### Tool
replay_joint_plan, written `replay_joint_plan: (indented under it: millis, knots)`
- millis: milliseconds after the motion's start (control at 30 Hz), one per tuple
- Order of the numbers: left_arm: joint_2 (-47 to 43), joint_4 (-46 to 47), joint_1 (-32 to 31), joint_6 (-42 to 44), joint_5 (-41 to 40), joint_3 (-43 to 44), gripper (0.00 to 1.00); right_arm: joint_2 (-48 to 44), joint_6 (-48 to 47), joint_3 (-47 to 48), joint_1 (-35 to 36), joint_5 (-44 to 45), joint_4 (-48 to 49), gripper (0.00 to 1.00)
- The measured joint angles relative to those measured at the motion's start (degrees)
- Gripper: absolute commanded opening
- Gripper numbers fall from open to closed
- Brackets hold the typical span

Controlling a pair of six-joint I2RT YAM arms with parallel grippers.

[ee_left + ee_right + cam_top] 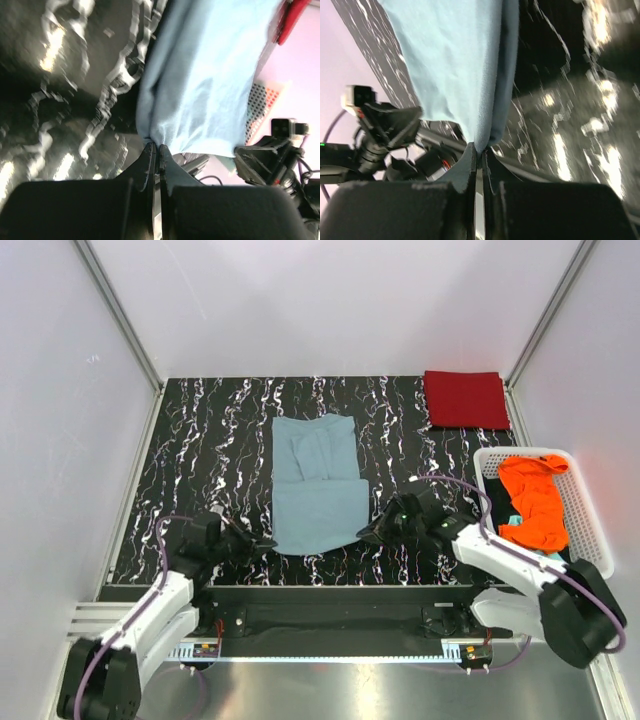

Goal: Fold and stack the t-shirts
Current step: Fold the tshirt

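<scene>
At the near edge of the tabletop, the left hand sits low at the near left corner of the grey-blue t-shirt, and its own wrist view shows the two fingers pressed together with the cloth's corner pinched between their tips. The right hand mirrors it at the near right corner, and its wrist view likewise shows the fingers closed tight on a fold of the same pale fabric. From those two corners the grey-blue t-shirt stretches away from the arms down the middle of the black, white-veined surface, lying mostly flat, with creases and an overlapping panel showing in its farther half. Off to the right, beyond the right arm, a white slatted basket stands against the side wall; a crumpled orange t-shirt fills it, and a scrap of teal cloth peeks out beside the orange. Farthest away, in the far right corner of the tabletop, a dark red t-shirt lies folded into a neat rectangle, well apart from the grey-blue one
</scene>
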Motion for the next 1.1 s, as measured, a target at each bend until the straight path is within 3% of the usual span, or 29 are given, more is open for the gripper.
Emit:
replay_joint_plan:
  millis: [233,467,667,867,1100]
  knots:
    - [-24.59,-13.18,-0.55,0.22,-0.57,1.42,0.00,-14.05,0.87,-4.83,2.27,0.04,-10.38,0.01]
    - [-31.39,-24.09,-0.68,-0.33,1.60,2.78,0.00,-21.42,1.33,-4.83,5.62,-0.11,-18.51,0.01]
    - [-32.09,-28.61,-0.68,0.44,3.48,6.67,0.00,-23.61,1.53,-3.43,7.87,-0.13,-23.12,0.01]
    - [-30.01,-31.15,-0.68,1.46,3.82,8.52,0.00,-19.54,0.57,-0.59,9.88,-0.11,-25.20,0.01]
    - [-15.43,-32.02,-0.68,7.37,0.98,20.09,0.00,-10.10,-4.11,12.70,8.94,-0.31,-27.93,0.00]
